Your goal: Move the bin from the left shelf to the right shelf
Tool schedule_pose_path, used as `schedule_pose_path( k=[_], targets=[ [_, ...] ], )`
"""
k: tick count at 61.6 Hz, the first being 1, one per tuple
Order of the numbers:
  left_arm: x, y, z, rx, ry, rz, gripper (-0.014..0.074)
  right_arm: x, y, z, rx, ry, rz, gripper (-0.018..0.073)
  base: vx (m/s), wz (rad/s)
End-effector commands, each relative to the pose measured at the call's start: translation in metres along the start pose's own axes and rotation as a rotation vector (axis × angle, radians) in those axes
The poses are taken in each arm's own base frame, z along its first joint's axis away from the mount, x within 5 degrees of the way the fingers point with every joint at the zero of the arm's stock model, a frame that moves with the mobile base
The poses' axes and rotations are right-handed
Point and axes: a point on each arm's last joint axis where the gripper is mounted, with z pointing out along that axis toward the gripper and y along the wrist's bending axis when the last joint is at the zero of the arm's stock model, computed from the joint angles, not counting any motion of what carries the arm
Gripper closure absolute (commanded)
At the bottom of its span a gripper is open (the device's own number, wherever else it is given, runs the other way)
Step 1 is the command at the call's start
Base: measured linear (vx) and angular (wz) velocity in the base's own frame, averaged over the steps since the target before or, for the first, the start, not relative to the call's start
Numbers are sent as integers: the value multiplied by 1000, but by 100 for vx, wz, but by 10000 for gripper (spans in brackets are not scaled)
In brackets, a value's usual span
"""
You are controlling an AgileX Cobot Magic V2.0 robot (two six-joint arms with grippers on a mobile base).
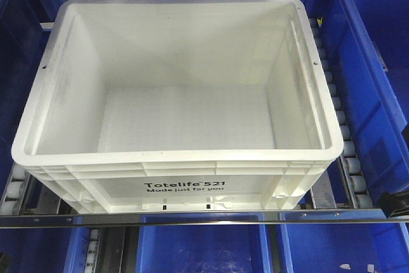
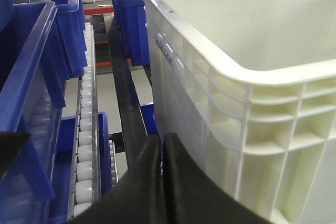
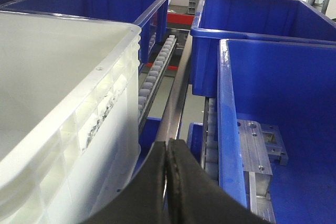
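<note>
Closest to me, each wrist view is filled at the bottom by dark fingers pressed flat together, nothing between them: the left gripper sits low beside the left wall of the white bin, and the right gripper sits low along its right wall, both well clear of the plastic rather than biting it. The bin itself rests on the roller lanes behind a metal front rail, its printed label facing out and its inside bare (a few scuffs on the walls, nothing more). Blue bins crowd it on the right, and more stand behind and on the level below. Whether this lane counts as the left shelf or the right one I cannot tell, so the bin may be awaiting a lift or freshly set down. The risks read the same either way: with both grippers closed and merely flanking the ribbed sides, any squeeze-and-lift depends on even pressure, and a lopsided push could tilt the bin or let it slide along the rollers. The gap to the blue neighbour is tight, so a sideways carry could clip that rim or catch on the front rail.
</note>
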Motion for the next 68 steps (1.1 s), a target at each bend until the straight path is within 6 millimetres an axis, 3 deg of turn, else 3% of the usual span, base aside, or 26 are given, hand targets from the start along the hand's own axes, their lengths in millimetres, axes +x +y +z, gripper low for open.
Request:
schedule_pose_path(
  k=[1,51,68],
  targets=[
    [-13,1,-2,-2,-97,-3,605,-15,-4,1,33,-82,-8,566,0,0],
    [-13,1,-2,-2,-97,-3,605,-10,1,-2,-16,-64,-14,566,0,0],
    [-13,1,-2,-2,-97,-3,605,40,5,-29,-20,-152,69,566,0,0]
  ],
)
